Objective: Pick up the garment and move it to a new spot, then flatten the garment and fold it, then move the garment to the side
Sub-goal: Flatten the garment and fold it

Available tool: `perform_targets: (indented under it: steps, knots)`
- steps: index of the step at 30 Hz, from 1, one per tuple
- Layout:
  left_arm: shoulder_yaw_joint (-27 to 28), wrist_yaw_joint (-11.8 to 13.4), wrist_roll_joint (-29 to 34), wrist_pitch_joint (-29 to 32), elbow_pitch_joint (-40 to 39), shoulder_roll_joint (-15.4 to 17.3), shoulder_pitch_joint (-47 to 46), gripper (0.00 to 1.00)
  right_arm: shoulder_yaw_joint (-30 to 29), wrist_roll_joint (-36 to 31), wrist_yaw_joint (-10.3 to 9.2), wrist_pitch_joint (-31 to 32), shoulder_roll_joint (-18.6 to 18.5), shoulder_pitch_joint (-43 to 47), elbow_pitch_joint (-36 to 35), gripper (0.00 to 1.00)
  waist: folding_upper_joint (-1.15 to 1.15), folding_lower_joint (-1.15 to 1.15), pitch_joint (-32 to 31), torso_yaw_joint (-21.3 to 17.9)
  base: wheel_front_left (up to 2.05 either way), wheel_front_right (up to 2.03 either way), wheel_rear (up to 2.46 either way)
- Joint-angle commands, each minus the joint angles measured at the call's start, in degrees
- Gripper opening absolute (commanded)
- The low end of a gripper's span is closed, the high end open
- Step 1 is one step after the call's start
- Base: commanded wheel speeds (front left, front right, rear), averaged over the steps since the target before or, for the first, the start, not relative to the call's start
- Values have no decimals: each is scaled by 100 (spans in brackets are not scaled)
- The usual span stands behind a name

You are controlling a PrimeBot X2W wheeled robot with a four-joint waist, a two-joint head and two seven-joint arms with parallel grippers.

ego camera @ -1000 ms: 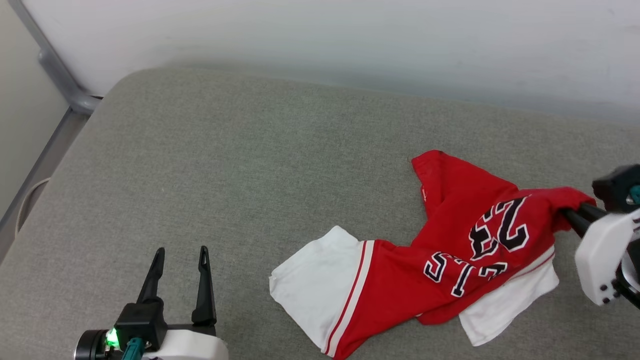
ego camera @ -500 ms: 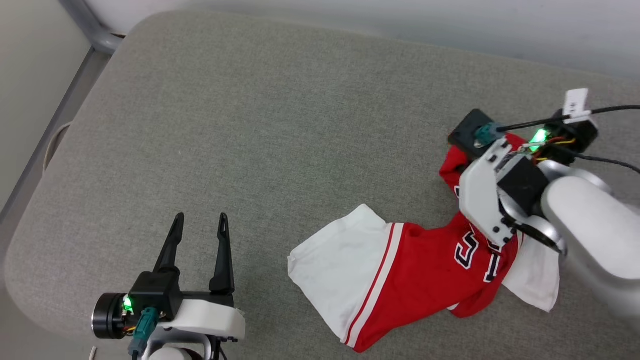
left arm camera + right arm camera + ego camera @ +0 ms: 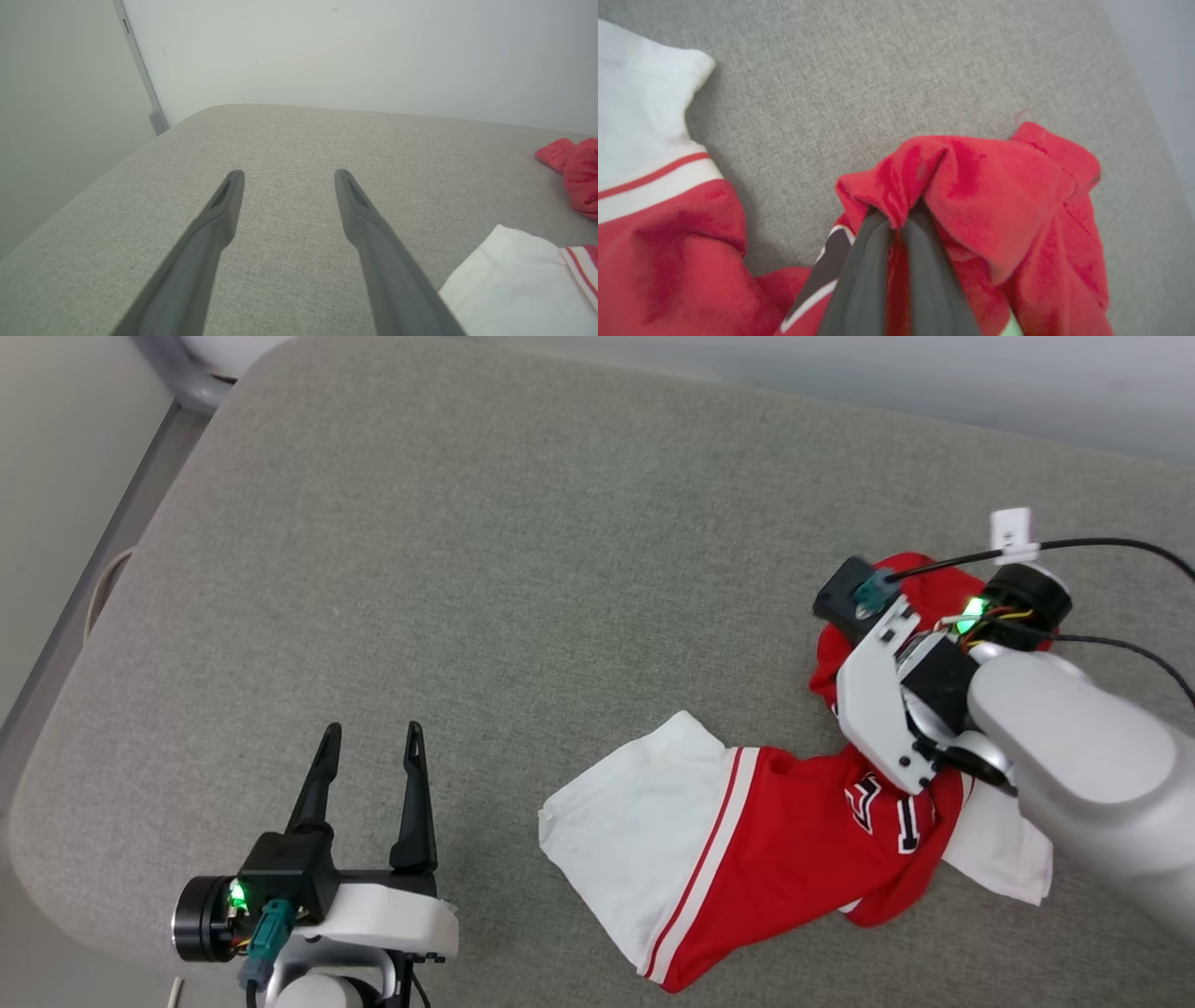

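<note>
The garment (image 3: 794,840), a red jersey with white sleeves and black lettering, lies crumpled at the right of the grey cushion. A white sleeve (image 3: 635,821) spreads out to its left. My right arm (image 3: 1074,756) reaches over the garment from the right. In the right wrist view my right gripper (image 3: 899,217) is shut on a bunched red fold of the garment (image 3: 994,186), lifted above the cushion. My left gripper (image 3: 372,735) stands open over bare cushion at the lower left, apart from the garment. Its fingers (image 3: 224,205) hold nothing, and the white sleeve (image 3: 514,280) lies to their right.
The grey fabric cushion (image 3: 513,569) has a rounded corner and edge at the left, with a grey metal post (image 3: 177,373) beyond it. A pale wall (image 3: 327,46) runs behind the cushion. A black cable (image 3: 1102,546) loops off my right wrist.
The camera has tilted down. My right gripper has carried the red fold from the right edge back over the garment, bunching it and hiding the number. The left gripper stays open.
</note>
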Motion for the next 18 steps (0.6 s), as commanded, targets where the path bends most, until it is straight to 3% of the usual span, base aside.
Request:
perform_targets:
  steps: [1,7,12,18]
  knots:
    - [22,17,24,-15,8,-5,28,100,-23,85,-10,-150,-42,-125,23,100,0,-1,-79,-56,0,0,0]
    - [150,-27,128,-15,44,-5,198,100,-206,402,-9,-1028,-451,108,-225,100,0,-1,-421,-263,0,0,0]
    - [277,-53,221,-15,27,-5,381,100,-740,507,-10,-1606,-1016,426,-732,100,0,-1,-680,-445,0,0,0]
    - [369,-98,285,-15,8,-6,597,100,-1617,450,-9,-1656,-1514,1047,-1488,100,0,-1,-918,-661,0,0,0]
